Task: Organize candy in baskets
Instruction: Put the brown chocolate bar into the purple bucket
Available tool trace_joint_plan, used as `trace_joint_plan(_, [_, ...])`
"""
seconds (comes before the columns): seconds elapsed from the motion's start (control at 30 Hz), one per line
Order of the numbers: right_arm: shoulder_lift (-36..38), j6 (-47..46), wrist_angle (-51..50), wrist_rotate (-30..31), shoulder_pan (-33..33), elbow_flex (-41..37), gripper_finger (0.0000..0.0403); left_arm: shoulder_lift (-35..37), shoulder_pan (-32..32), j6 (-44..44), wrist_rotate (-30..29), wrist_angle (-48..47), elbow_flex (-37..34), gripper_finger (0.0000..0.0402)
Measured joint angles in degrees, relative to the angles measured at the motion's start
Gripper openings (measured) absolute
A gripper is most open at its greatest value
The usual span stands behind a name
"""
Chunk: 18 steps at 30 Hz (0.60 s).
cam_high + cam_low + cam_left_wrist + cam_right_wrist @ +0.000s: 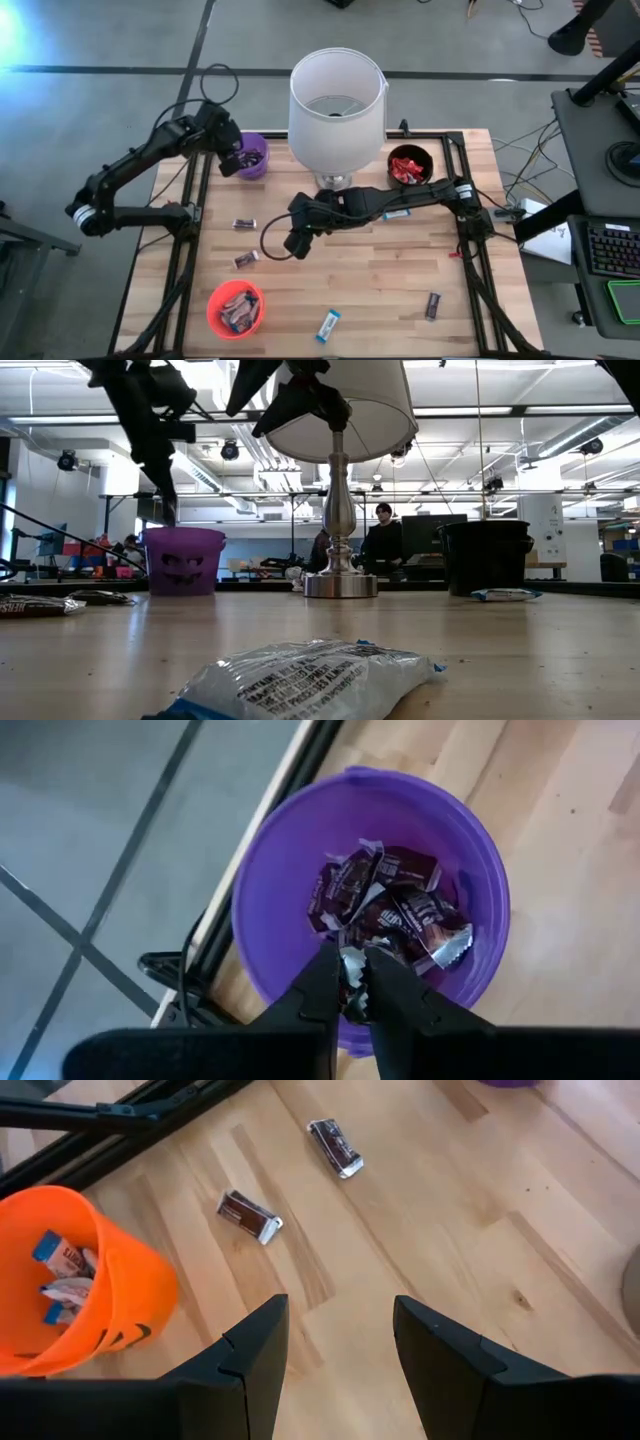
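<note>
**Sorting part done, loose candy left**

Left gripper [352,988] hung over purple basket [275,900], pinched shut on a brown candy [353,970]. Right gripper [335,1335] was partly open, empty, above two brown bars [250,1216] nr orange basket [130,1295]. Black basket [410,165] held red ones. Approx. five bars looked left on table [380,290], incl. blue bar [328,325].

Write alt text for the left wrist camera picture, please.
The left hand hangs above a purple basket of dark-wrapped candy, its fingers pinched shut on a wrapper's silver end. The basket sits at the wooden table's edge, grey floor beyond.
</note>
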State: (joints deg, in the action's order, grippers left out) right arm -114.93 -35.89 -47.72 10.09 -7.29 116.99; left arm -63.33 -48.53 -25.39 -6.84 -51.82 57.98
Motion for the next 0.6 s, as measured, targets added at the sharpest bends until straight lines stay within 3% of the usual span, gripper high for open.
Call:
trace_joint_plan(0.27, [0.0,2.6,0.0,0.0,0.0,0.0,0.0171,-1.9,0.0,0.1,0.0,0.3,0.0,0.0041])
trace_joint_plan(0.6, [0.0,4.0,-0.1,0.0,0.6,-0.1,0.0171,-0.3,0.1,0.4,0.4,-3.8,0.5,0.0106])
